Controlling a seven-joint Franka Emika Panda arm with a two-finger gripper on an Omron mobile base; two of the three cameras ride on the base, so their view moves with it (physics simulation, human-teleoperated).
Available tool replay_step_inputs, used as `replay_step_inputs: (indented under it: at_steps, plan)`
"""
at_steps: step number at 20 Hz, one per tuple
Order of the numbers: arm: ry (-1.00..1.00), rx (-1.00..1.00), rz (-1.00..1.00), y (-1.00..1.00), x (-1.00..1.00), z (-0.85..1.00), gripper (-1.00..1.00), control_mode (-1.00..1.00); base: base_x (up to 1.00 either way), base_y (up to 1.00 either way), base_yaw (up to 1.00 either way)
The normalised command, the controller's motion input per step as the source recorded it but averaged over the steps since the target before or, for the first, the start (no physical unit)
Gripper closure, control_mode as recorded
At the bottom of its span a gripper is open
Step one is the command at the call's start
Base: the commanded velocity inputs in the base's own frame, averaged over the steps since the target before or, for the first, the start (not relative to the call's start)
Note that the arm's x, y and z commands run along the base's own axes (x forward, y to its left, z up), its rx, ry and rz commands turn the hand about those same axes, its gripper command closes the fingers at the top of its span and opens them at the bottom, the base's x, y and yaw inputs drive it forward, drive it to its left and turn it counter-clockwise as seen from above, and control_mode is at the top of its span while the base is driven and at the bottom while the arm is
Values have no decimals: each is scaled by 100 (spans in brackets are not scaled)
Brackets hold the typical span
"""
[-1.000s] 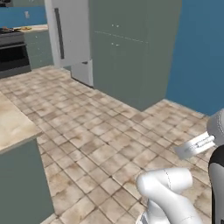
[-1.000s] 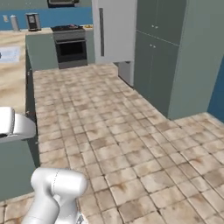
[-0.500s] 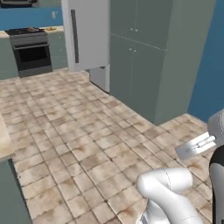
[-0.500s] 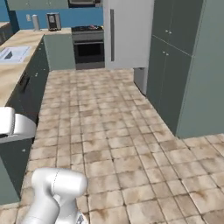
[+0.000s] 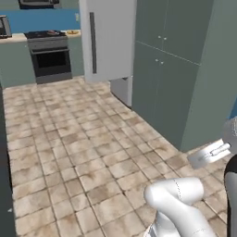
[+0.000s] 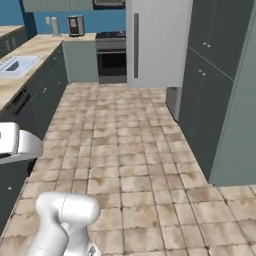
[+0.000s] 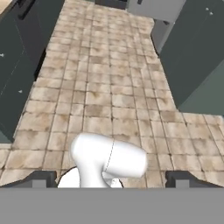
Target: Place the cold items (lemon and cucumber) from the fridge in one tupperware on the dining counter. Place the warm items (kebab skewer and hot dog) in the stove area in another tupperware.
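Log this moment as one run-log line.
phase: heading to fridge | gripper: open, empty | fridge door: open | stove: left of fridge | floor: tiled

A tiled floor (image 7: pixel 109 87) spreads out below the gripper. Ahead stand a grey fridge (image 6: pixel 157 42) and a black oven (image 6: pixel 111 62), with tall green cabinets (image 5: pixel 185 60) to the right.

Small, perhaps food, items on the stove (image 5: pixel 48 34), too blurred.
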Motion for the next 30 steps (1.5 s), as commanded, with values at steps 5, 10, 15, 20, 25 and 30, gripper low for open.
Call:
replay_step_inputs:
  at_steps: [5, 10, 15, 20, 25, 30]
  plan:
    - [0, 0, 0, 0, 0, 0, -100, 100, 100, -24, 27]
    - [0, 0, 0, 0, 0, 0, -100, 100, 100, -20, 33]
    - [0, 0, 0, 0, 0, 0, -100, 100, 100, -13, 33]
    - [0, 0, 0, 0, 0, 0, -100, 100, 100, -22, 37]
    - [0, 0, 0, 0, 0, 0, -100, 100, 100, -18, 26]
    - [0, 0, 0, 0, 0, 0, -100, 100, 100, -18, 0]
